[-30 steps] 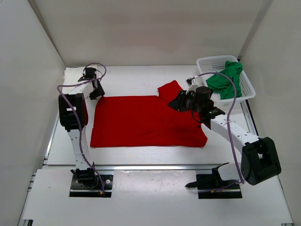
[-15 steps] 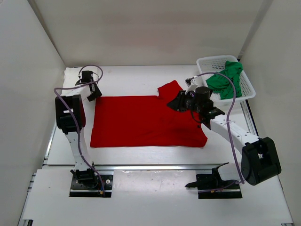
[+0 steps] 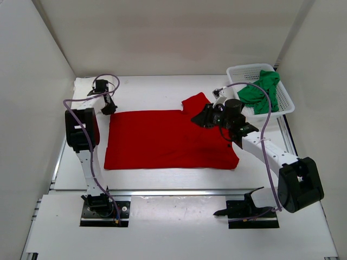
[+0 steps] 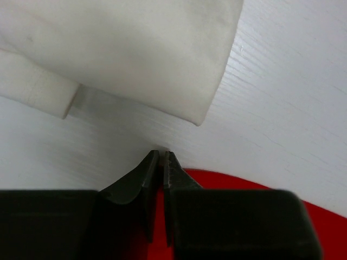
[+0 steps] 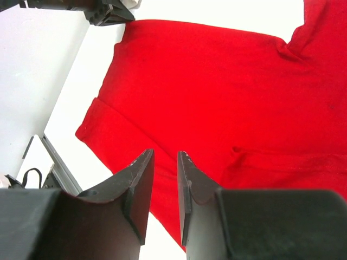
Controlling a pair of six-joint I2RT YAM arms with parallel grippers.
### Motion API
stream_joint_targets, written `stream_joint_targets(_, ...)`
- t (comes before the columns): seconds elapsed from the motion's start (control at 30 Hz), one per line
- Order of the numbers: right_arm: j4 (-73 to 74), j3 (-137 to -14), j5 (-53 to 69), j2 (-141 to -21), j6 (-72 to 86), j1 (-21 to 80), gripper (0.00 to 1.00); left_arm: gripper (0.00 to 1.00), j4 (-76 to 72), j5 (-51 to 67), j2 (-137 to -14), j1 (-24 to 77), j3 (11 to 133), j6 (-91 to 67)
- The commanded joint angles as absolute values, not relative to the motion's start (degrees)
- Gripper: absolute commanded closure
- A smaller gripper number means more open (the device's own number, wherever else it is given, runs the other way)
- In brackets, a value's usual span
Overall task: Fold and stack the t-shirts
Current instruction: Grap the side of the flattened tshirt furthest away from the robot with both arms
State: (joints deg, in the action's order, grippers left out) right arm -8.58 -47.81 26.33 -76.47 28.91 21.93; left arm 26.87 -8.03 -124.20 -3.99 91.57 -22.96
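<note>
The red shirt (image 3: 171, 140) lies spread on the table (image 3: 162, 92). The left hand (image 4: 160, 156) is pinched almost closed at its far-left corner; the right hand (image 5: 165, 154) hovers above it, narrowly parted, empty.

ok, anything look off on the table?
Red t-shirt lies flat but lopsided: one sleeve sticks out at its far right corner, and none shows on the left. Green t-shirt sits bunched in the white basket, draped onto its far rim.
</note>
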Motion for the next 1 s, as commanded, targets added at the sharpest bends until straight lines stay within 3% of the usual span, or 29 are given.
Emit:
stream_joint_targets(0.0, -12.7, -50.9, 26.8, -77.2, 29.2, 21.4, 0.77, 0.83, 28.1, -8.4, -123.8, -3.8, 93.0, -22.6)
stream_joint_targets(0.17, -11.1, -55.4, 25.1, -86.1, 27.0, 18.4, 0.78, 1.0, 25.7, -8.3, -122.2, -3.3, 90.7, -22.8)
stream_joint_targets(0.3, -5.8, -63.5, 21.3, -94.6, 23.6, 14.9, 0.79, 1.0, 23.0, -5.9, -120.0, -3.8, 87.7, -24.5)
stream_joint_targets(0.43, -0.5, -72.6, 10.0, -103.7, 18.4, 14.4, 0.85, 1.0, 20.0, -1.9, -116.8, -4.1, 83.9, -26.4)
stream_joint_targets(0.5, 2.8, -77.1, 5.1, -109.6, 16.9, 13.6, 0.82, 1.0, 18.9, -1.5, -115.1, -4.2, 82.5, -26.9)
stream_joint_targets(0.6, 10.5, -89.4, 3.8, -119.6, 14.9, 12.3, 0.68, 1.0, 16.7, -0.3, -113.5, -4.0, 79.7, -27.7)
stream_joint_targets(0.7, 21.4, -108.4, 4.0, -131.0, 12.9, 11.7, 0.59, 1.0, 14.4, 2.7, -112.3, -5.0, 77.2, -29.2)
stream_joint_targets(0.97, 44.1, -152.1, 1.8, -156.1, 10.6, 11.7, 0.55, 1.0, 12.9, 4.0, -110.6, -5.3, 75.6, -29.1)
